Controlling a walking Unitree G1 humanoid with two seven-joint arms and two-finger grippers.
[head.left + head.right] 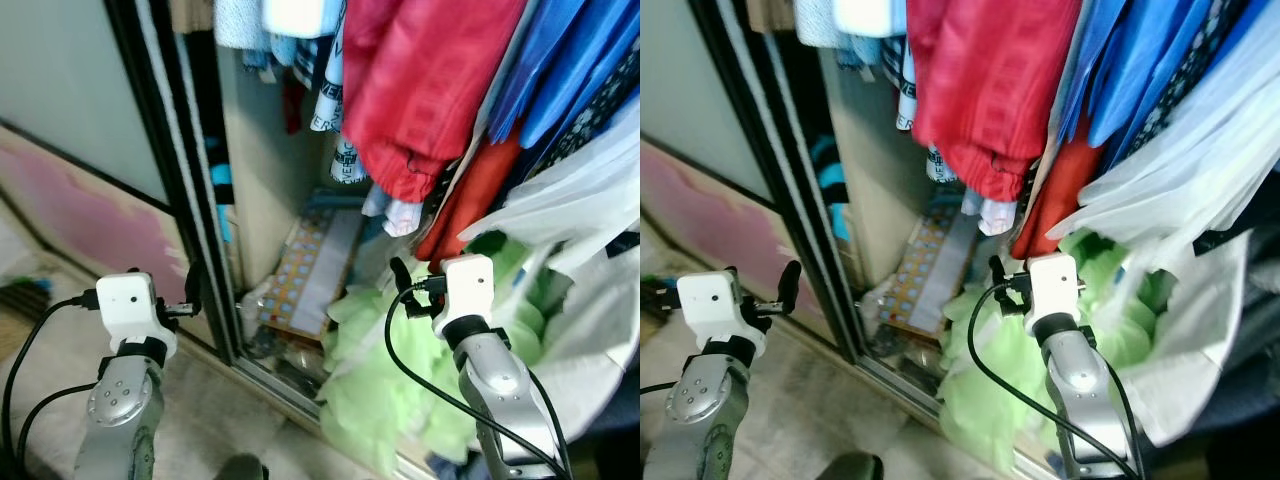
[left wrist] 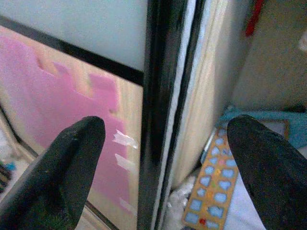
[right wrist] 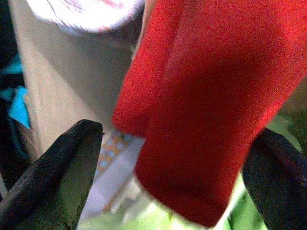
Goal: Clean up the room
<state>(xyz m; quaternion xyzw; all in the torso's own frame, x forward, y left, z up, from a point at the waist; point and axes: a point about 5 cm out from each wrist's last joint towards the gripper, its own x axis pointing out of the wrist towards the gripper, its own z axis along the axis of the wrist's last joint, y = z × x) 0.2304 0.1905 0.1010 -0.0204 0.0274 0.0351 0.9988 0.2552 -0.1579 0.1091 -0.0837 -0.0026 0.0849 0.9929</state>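
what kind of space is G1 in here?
Likely a bedroom wardrobe with a sliding door: hanging clothes such as a red garment, and a green pile on its floor. Both grippers open.

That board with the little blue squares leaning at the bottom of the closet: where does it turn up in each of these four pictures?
Left eye view: the patterned board leans low in the closet, just right of the black door frame.
Right eye view: centre, below the red jacket.
Left wrist view: bottom right, beside one finger of the left claw.
Right wrist view: a blurred strip between the fingers of the right claw, behind the red cloth.
Shared landmark: the door frame.
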